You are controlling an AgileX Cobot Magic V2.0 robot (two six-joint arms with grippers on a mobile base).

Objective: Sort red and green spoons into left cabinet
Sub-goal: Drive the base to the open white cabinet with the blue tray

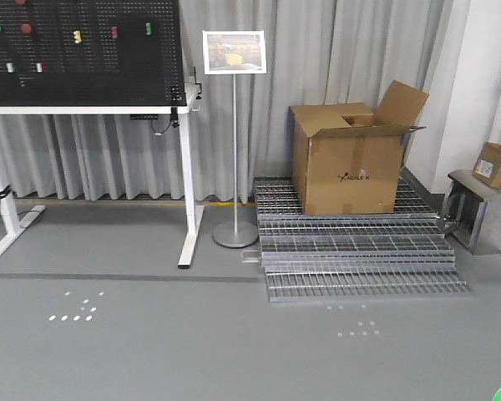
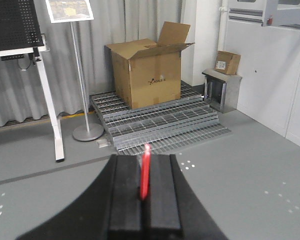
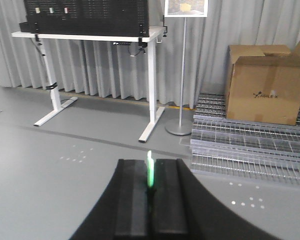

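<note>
As both wrist views show, I find the left gripper (image 2: pixel 145 161) pinching the red spoon (image 2: pixel 145 180), a slim bright strip running lengthwise between its closed fingers (image 2: pixel 125 200); the right gripper (image 3: pixel 150 164) clamps the green spoon (image 3: pixel 150 175) likewise, tip protruding just past the fingertips.

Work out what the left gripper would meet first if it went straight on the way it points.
From the left gripper, open floor, then probably the stack of metal gratings, or the cardboard box on it; depth is unclear.
</note>
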